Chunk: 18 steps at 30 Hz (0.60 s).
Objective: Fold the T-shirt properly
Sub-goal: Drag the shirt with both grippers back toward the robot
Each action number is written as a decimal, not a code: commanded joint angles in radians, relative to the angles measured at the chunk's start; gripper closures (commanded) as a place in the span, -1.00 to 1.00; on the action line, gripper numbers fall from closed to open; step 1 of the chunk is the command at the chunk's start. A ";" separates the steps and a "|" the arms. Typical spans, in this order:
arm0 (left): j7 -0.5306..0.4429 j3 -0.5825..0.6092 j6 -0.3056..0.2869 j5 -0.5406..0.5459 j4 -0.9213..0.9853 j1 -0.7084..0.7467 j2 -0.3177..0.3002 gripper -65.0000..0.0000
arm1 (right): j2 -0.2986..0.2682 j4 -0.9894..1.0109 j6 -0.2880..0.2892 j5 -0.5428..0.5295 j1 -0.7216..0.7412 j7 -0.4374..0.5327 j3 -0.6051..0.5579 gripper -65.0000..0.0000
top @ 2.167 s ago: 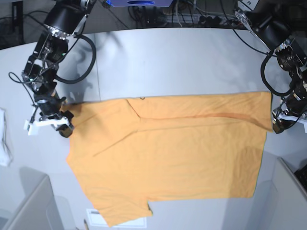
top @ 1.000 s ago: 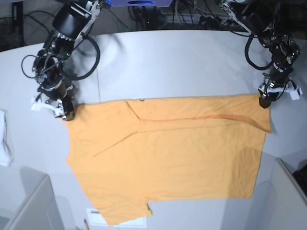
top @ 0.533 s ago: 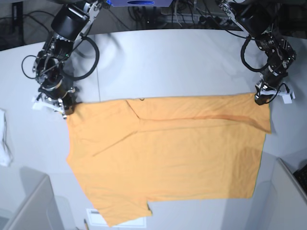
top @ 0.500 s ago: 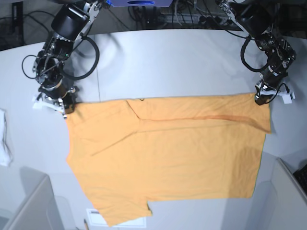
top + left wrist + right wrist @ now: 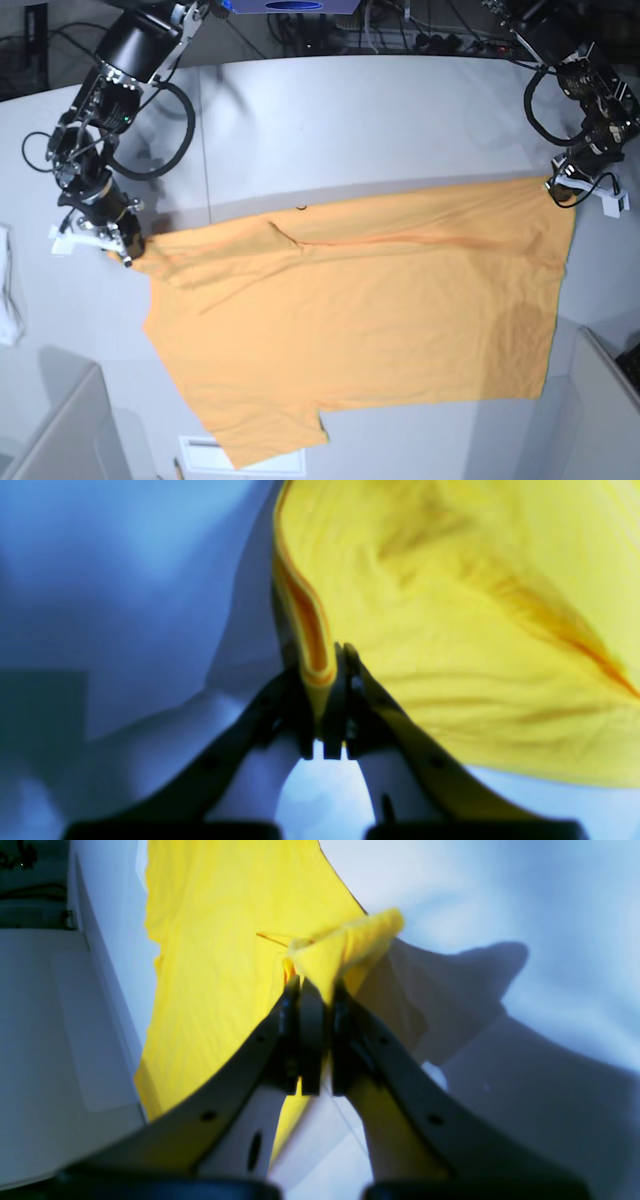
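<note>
So starting on the left of the base view, there's the right gripper [image 5: 130, 250], dark and chunky, jaws clamped on a pinched bit of the T-shirt [image 5: 350, 320]. From its wrist camera you can see the cloth bunched between the dark fingers, with a soft, rounded flap of it poking out past the tips and a shadow on the smooth whitish table [image 5: 330, 120] beside it.

The T-shirt lies across the table between the two arms, wide and plain light orange (the wrist views make it look straight-up yellow). Thin, soft, matte fabric. It's mostly flat through the middle, with long shallow creases near the upper edge and a slanting fold toward the left. Upper edge is a smooth, slightly wavy line. Down at the lower left a sleeve-like piece sticks out, and a flat white rectangle [image 5: 205, 456] shows beside and around it.

Over on the right, the left gripper [image 5: 563, 195] has its jaws clamped on the T-shirt too, at the upper right corner. Its wrist view shows the cloth edge curling into a narrow, loopy fold right at the tips, deeper orange inside, with wrinkles running off to the side.
</note>
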State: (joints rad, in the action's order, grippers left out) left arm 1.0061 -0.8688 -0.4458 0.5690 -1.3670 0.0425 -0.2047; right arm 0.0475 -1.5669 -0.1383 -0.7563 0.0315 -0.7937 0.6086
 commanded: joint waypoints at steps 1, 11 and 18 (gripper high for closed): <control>-0.011 -0.003 0.000 0.000 -0.015 0.007 -0.014 1.00 | -0.007 -0.017 0.006 -0.006 -0.003 0.017 0.004 1.00; -0.013 -0.003 0.000 0.000 -0.021 0.061 -0.012 1.00 | -0.007 -0.025 0.010 -0.006 -0.118 0.017 0.004 1.00; -0.013 -0.003 -0.002 0.000 -0.124 0.165 -0.009 1.00 | -0.007 -0.106 0.012 -0.007 -0.219 0.017 0.006 1.00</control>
State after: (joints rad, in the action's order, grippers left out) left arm 1.0096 -0.8677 -0.4488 0.5690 -1.4693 0.2092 -0.1967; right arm 0.0525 -1.6505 -0.1379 -0.7567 -0.1955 -0.8005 0.6102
